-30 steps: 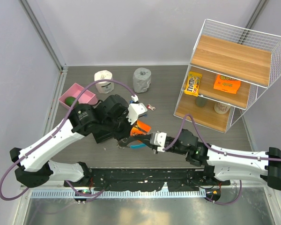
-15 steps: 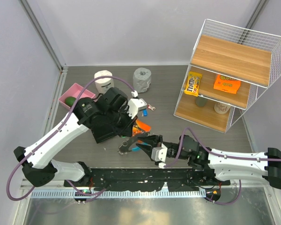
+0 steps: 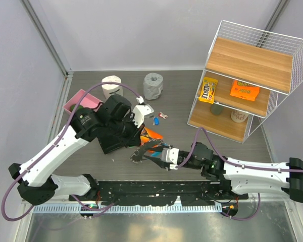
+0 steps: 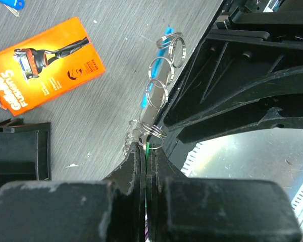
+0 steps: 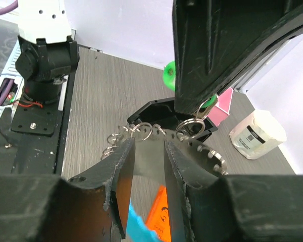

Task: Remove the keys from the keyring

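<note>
keys point(image 3: 140, 152): dull-grey cluster, saw-edged, fanned in a rough circle. located near the front middle of the table point(image 3: 179, 101), between the two claws. it hangs clear of the surface.

slim light-blue band: lying on the table beneath the cluster. seen low in the right wrist view, between that claw's fingers.

right gripper point(image 5: 149, 146): reaches in from the right side. fingers part open by the cluster, not grasping it.

left gripper point(image 4: 146, 146): comes down from the left. jaws clenched tight, pinching a small wire loop at the edge of the cluster.

split rings point(image 4: 158, 84): several silver loops in a row, running away from the left claw's tips, over the table.

razor pack point(image 4: 48, 65): orange card, lying flat just beyond the cluster, partly under the left arm in the top view.

blue-tagged piece point(image 3: 155, 121): small, loose on the table, beyond the razor pack.

pink-tagged piece point(image 3: 164, 115): small, just beside the blue one.

pink bin point(image 3: 81, 100): far left, partly hidden by the left arm.

white roll point(image 3: 111, 86), grey roll point(image 3: 153, 85): upright, near the back wall.

wire shelf point(image 3: 250, 63): far right, wooden tiers. the middle tier holds a yellow candy bag point(image 3: 208, 89) and an orange packet point(image 3: 244, 91).
</note>
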{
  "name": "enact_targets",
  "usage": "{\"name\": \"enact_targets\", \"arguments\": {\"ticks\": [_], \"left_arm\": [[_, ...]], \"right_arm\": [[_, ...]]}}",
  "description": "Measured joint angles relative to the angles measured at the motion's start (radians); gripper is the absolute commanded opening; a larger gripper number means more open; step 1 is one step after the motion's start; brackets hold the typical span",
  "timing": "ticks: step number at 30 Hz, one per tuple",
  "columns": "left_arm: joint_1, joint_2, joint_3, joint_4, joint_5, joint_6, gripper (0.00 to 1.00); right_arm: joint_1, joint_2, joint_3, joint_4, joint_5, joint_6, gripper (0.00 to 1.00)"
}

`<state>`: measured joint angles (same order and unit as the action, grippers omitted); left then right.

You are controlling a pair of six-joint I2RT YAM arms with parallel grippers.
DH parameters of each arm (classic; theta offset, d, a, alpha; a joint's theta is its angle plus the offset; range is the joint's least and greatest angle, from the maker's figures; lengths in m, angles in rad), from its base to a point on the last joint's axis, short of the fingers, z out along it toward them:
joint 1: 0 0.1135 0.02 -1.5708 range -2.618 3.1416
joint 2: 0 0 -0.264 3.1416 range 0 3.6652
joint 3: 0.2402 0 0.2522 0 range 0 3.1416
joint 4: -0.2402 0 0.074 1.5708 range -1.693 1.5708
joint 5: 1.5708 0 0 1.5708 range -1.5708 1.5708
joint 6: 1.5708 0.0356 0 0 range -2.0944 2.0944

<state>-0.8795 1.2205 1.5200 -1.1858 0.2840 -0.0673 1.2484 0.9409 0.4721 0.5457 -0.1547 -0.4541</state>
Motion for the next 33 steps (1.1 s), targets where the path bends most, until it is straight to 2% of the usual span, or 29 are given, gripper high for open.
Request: {"name": "enact_targets", "arguments": {"ticks": [26,32,33], "left_arm": [[-0.011,-0.037,-0.049,0.029,-0.004,-0.005,0.00],[-0.015,-0.037,-0.049,0.029,-0.007,-0.007,0.00],[-0.015,-0.038,-0.050,0.029,-0.007,-0.008,0.00]], "right_arm": [[-0.009,0.071,0.063,0.046,0.049,0.060,0.35],[-0.015,0.101,0.076,0.055,0.055,0.064,0.27],[-0.015,0.105,0.076,0.058,0.058,0.065,0.22]]}}
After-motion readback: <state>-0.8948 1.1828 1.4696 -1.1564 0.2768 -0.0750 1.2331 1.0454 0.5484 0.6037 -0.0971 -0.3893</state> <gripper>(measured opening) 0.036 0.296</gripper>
